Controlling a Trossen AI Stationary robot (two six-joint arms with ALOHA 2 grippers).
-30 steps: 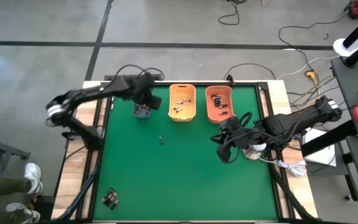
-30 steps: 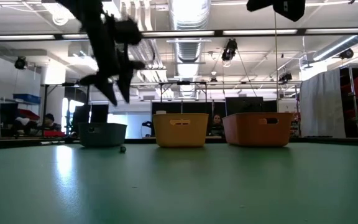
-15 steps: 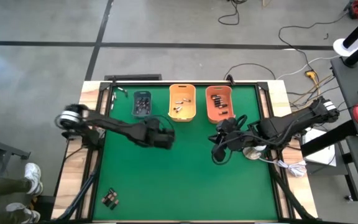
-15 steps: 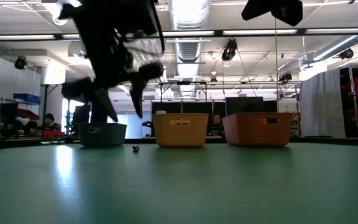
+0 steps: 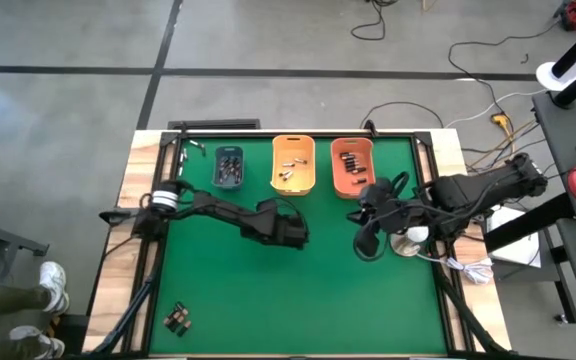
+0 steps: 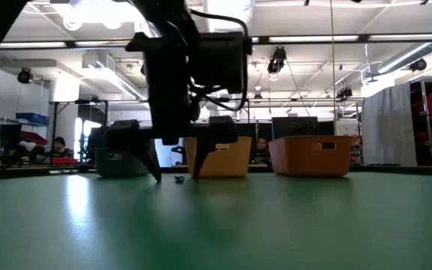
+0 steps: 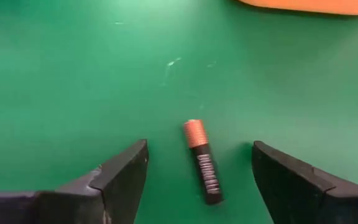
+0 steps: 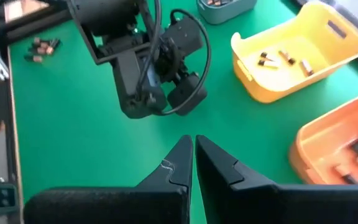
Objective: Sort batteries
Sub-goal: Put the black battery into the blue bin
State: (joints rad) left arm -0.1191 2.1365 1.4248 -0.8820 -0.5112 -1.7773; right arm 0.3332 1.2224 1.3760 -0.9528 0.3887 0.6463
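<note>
The left end effector (image 7: pixel 199 180) is spread wide, with one small battery (image 7: pixel 202 162) lying between its fingers (image 7: pixel 120 180) on the desk (image 7: pixel 73 81). The right end effector (image 8: pixel 194 163) is clenched on nothing.

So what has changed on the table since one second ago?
The left gripper moved from above the grey-blue bin out to mid-table and came down with fingers open around the loose battery, not yet gripping it. The right gripper shifted only slightly, fingers shut. The three bins stayed put.
</note>
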